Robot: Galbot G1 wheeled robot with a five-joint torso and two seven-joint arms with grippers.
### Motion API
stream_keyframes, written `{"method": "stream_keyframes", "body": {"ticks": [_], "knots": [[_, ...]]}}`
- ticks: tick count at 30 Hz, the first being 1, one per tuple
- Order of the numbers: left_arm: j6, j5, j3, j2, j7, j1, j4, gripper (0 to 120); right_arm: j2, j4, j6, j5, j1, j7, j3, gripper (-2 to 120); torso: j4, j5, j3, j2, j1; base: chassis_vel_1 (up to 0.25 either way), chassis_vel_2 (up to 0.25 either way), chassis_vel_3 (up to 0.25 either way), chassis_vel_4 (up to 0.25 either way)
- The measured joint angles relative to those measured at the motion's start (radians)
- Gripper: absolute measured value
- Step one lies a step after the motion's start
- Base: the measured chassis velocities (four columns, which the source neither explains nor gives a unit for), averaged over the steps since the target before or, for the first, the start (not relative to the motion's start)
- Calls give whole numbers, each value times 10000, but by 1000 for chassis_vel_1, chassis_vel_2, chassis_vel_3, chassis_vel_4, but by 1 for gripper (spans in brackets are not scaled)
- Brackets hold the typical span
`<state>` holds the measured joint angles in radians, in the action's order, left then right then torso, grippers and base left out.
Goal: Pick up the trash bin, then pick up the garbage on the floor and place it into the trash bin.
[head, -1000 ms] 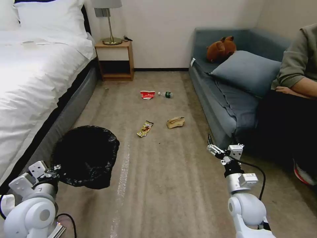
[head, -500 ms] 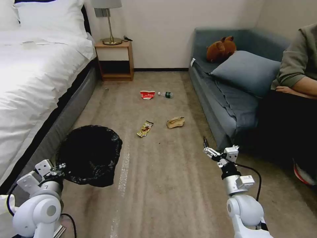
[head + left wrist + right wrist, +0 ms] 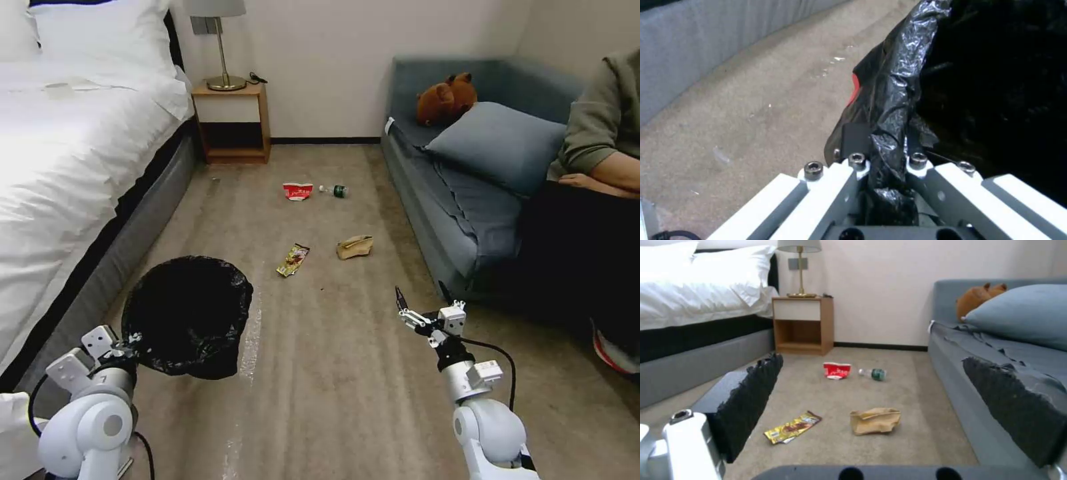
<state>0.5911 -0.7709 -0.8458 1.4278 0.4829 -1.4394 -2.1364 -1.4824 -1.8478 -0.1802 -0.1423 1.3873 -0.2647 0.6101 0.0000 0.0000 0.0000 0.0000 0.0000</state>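
The trash bin (image 3: 190, 313), lined with a crinkled black bag, hangs just above the carpet at the lower left. My left gripper (image 3: 130, 348) is shut on its near rim; the wrist view shows the fingers (image 3: 857, 140) pinching the bag (image 3: 987, 83). My right gripper (image 3: 421, 298) is open in the air at the lower right, its dark fingers (image 3: 751, 400) spread wide. Ahead of it on the floor lies the garbage: a tan paper bag (image 3: 355, 247) (image 3: 875, 420), a gold wrapper (image 3: 293, 259) (image 3: 792, 427), a red cup (image 3: 298, 191) (image 3: 837, 370) and a small bottle (image 3: 335, 191) (image 3: 873, 374).
A white bed (image 3: 60, 167) runs along the left, with a wooden nightstand (image 3: 233, 123) and a lamp at the back wall. A blue sofa (image 3: 467, 200) with a cushion lines the right, and a person (image 3: 600, 133) sits on it. Open carpet lies between them.
My right gripper has shifted left and nearer to me. The left arm has carried the trash bin a little to the right. The garbage has not moved.
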Motion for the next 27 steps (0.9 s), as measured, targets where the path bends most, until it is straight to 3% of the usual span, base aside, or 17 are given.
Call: {"method": "stream_keyframes", "body": {"ticks": [16,27], "knots": [[-91,32,95,73,6,-68,11,1,-11,-16,15,-29,91,80,26,100,1,0,-1,0,0,0,0,0,0],[-128,58,108,65,2,-7,93,1,-13,49,3,-26,35,75,34,100,0,0,0,0,0,-73,93,83,-82]]}}
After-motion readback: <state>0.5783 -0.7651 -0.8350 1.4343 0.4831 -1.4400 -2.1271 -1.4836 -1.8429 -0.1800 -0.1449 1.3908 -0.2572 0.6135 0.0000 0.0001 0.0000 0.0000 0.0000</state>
